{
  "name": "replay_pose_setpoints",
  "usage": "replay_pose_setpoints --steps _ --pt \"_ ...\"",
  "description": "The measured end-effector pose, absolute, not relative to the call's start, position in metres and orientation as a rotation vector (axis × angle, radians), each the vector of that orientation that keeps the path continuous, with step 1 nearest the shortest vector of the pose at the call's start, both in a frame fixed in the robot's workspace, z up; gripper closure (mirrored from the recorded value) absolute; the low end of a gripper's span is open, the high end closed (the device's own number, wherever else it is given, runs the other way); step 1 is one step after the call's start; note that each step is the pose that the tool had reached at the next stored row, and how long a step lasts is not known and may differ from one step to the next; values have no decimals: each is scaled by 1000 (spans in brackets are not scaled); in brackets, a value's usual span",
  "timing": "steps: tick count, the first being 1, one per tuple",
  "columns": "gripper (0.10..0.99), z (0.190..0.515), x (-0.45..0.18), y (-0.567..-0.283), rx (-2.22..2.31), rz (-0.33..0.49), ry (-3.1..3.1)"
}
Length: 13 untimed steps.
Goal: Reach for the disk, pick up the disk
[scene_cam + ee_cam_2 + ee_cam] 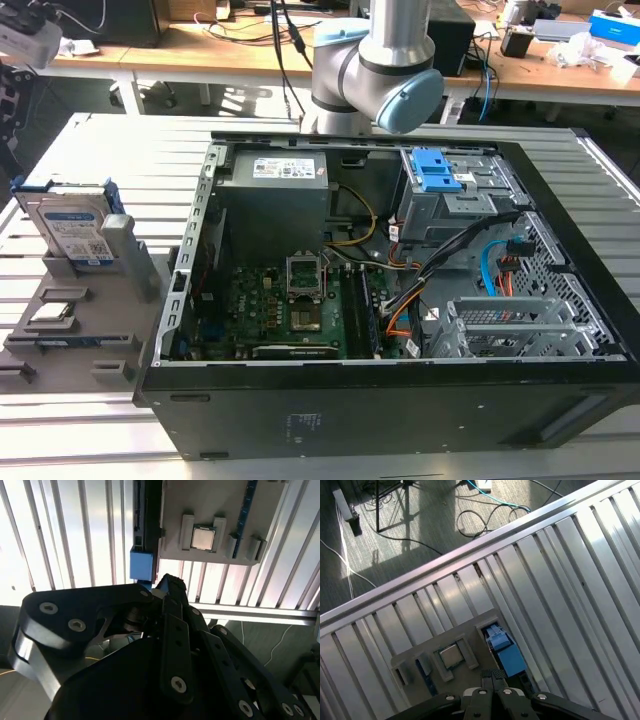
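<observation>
The disk [65,225] stands on edge in a slot of a grey holder [80,350] at the exterior view's left, its white-and-blue label facing out and a blue bracket around it. In both wrist views I see it edge-on, by its blue bracket [507,655] [141,565]. My gripper [492,674] [170,582] hangs above the disk's upper edge, apart from it. Its black fingers are shut together with nothing between them. In the exterior view the gripper's dark body [10,110] sits at the left edge, above the disk.
A small square processor chip [451,656] [203,537] lies in the holder beside the disk. An open black computer case [400,300] fills the exterior view's middle and right. The holder sits on a slatted metal table [560,580]; cables lie on the floor beyond its edge.
</observation>
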State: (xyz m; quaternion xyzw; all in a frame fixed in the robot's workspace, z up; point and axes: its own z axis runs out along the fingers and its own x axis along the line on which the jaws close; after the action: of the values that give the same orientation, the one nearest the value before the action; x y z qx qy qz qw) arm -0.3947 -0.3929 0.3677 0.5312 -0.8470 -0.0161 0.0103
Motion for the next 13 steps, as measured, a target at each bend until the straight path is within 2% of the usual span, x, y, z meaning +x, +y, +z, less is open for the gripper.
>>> replay_pose_setpoints --steps 13 --pt "980 368 -395 -393 1771 -49 -2568"
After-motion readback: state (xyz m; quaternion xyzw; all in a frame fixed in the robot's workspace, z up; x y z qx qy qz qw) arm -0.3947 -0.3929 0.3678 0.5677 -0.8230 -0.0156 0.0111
